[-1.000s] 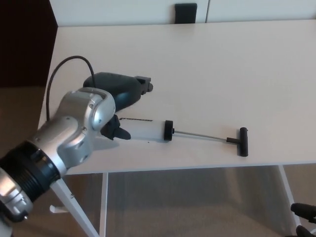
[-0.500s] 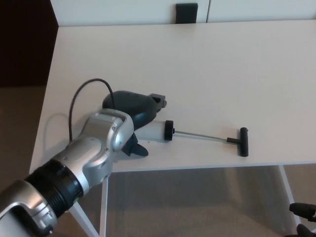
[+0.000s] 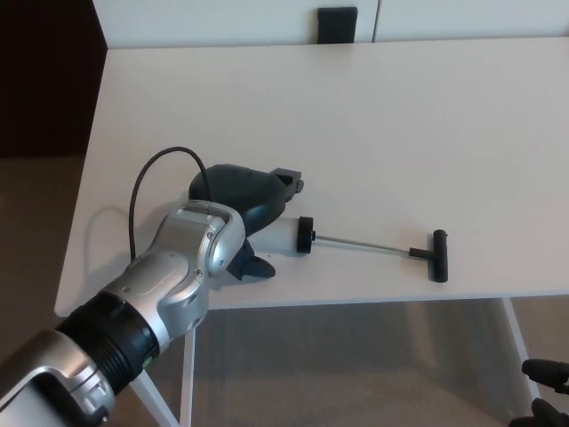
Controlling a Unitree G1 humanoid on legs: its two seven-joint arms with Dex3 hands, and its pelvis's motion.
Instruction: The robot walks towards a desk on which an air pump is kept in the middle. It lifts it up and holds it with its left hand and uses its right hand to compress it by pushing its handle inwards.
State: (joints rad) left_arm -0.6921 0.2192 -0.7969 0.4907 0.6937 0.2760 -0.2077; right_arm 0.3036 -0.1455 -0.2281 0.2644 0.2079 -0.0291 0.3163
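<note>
Fingers (image 3: 252, 267) of the left hand (image 3: 244, 205) are open around the pale barrel of the pump (image 3: 293, 237), not yet grasping it, lower left of centre in the frame. One black fingertip pokes out below the barrel toward the desk's front edge, and the dark back of the hand covers the barrel from above. The pump is resting on the desk (image 3: 373, 124). A black collar closes the barrel's right end, and from it a thin metal rod runs rightward, fully drawn out, to a black T-handle (image 3: 438, 255) near the front edge, right of centre. Behind the hand, the silver wrist and forearm (image 3: 169, 285) slope down to the lower left corner, with a black cable (image 3: 147, 182) looping above them. A dark block (image 3: 337, 20) sits at the desk's far edge, top centre. At the lower right corner, below the desk, dark tips of the right hand (image 3: 547, 384) show; their pose cannot be told.
</note>
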